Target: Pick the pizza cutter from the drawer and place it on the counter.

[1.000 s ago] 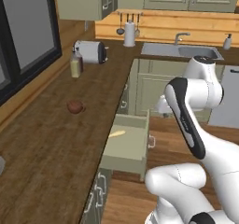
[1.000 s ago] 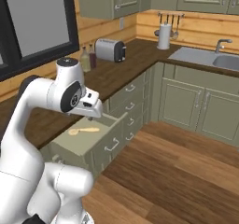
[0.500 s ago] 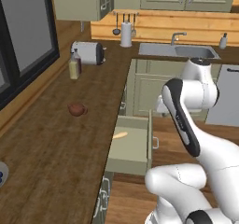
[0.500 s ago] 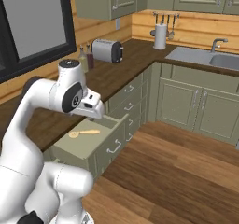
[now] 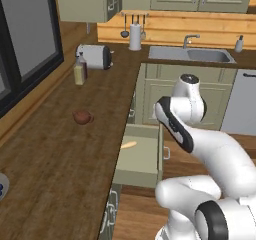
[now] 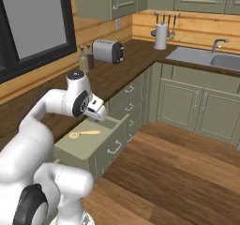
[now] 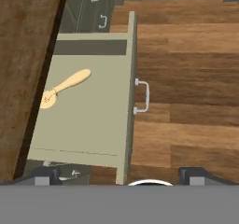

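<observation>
Now the drawer is being viewed from above, pulled out; the pizza cutter is lying exposed at left. The gripper is being poised above for a reach; the jaws are apart.

A rendered home kitchen: pale olive-green cabinets run under a long dark wood-grain countertop (an L-shape round the corner), with a sink and tap, a toaster, hanging utensils on the wood-panelled wall, and an orange wooden floor.
</observation>
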